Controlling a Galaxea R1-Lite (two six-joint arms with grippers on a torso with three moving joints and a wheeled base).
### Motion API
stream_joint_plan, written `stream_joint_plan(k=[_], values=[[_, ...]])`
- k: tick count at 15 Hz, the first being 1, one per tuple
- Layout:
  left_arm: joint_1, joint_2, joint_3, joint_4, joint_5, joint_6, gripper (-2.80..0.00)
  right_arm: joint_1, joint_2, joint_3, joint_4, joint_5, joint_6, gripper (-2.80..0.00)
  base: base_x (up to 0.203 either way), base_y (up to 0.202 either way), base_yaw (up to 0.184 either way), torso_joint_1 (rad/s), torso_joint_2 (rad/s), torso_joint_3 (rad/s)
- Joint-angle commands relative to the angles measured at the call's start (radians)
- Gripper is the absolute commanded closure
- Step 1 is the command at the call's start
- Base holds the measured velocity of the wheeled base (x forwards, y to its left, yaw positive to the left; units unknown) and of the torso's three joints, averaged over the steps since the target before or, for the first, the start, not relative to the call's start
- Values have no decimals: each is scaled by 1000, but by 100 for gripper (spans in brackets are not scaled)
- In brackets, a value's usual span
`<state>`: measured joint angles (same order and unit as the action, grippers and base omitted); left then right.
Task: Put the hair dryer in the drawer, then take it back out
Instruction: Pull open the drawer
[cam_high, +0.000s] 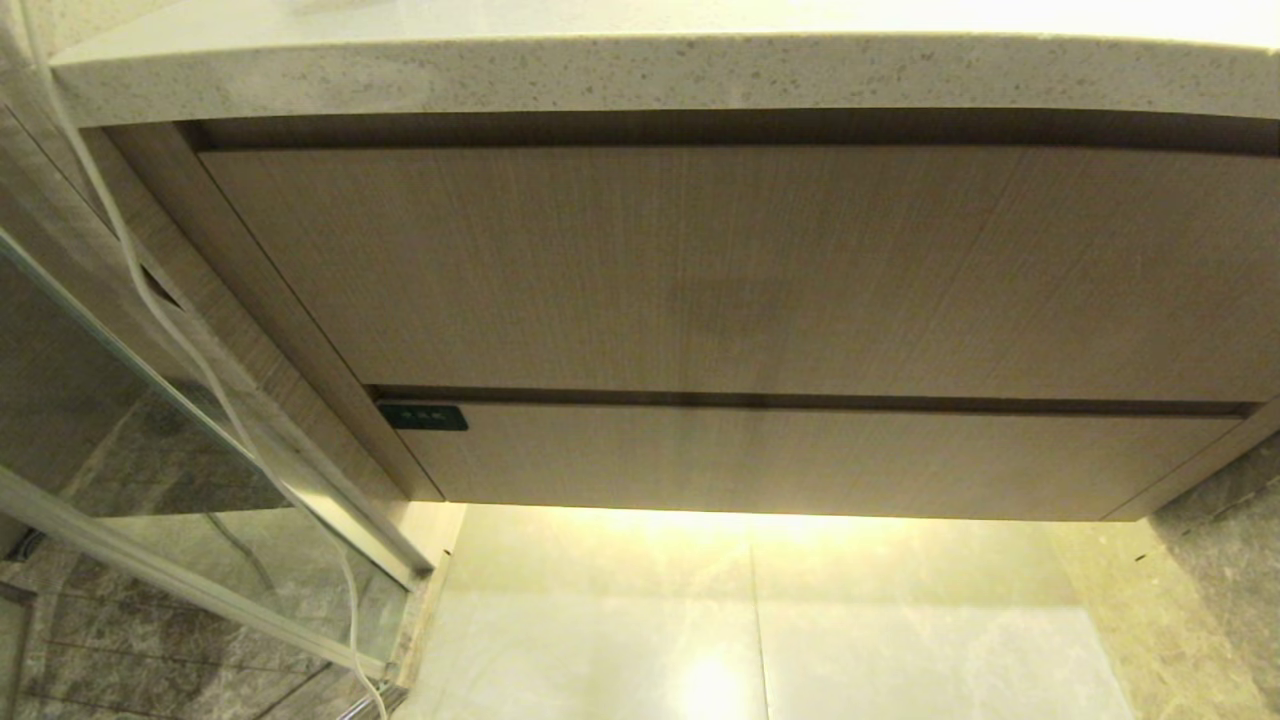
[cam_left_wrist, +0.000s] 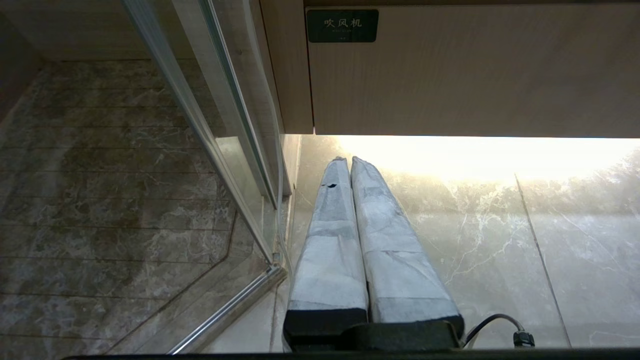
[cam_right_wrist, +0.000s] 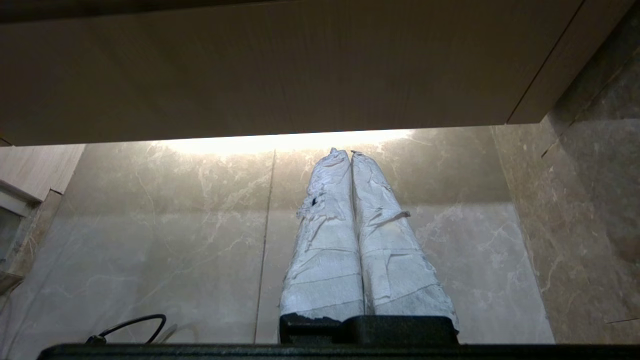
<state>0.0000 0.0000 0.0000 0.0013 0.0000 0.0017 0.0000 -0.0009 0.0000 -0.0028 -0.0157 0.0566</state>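
Drawer (cam_high: 800, 460) shut, hair dryer nowhere in view: nothing of the task looks done yet.
Left gripper (cam_left_wrist: 348, 160) and right gripper (cam_right_wrist: 341, 151) both hang pinched together, empty, low in their wrist frames; drawer front fills the upper part above each, apart from the tips.

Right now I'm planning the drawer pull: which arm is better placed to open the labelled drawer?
Probably the left. The left gripper hangs just below the drawer near its dark label. The right gripper sits toward the drawer's far right end. Both jaws are shut; no handle shows.
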Motion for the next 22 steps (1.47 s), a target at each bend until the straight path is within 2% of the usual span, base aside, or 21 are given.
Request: stream_joint_plan(k=[1,7,11,13,15,17,20,22], values=[[0,0,0,0,0,0,0,0,1,2,0,-1,0,0,0,0,0,0,0,0],[0,0,0,-1,0,0,0,0,1,2,0,-1,-1,0,0,0,0,0,0,0],[0,0,0,0,0,0,0,1,1,-5,20,-1,-40,0,0,0,0,0,0,0],[0,0,0,0,0,0,0,1,10,-82,38,5,-55,0,0,0,0,0,0,0],[0,0,0,-1,0,0,0,1,61,-318,149,50,-57,0,0,0,0,0,0,0],[0,0,0,0,0,0,0,0,162,-637,324,150,-61,0,0,0,0,0,0,0],[0,0,0,-1,0,0,0,0,359,-1152,691,364,-67,0,0,0,0,0,0,0],[0,0,0,-1,0,0,0,-1,527,-1431,993,556,-74,0,0,0,0,0,0,0]])
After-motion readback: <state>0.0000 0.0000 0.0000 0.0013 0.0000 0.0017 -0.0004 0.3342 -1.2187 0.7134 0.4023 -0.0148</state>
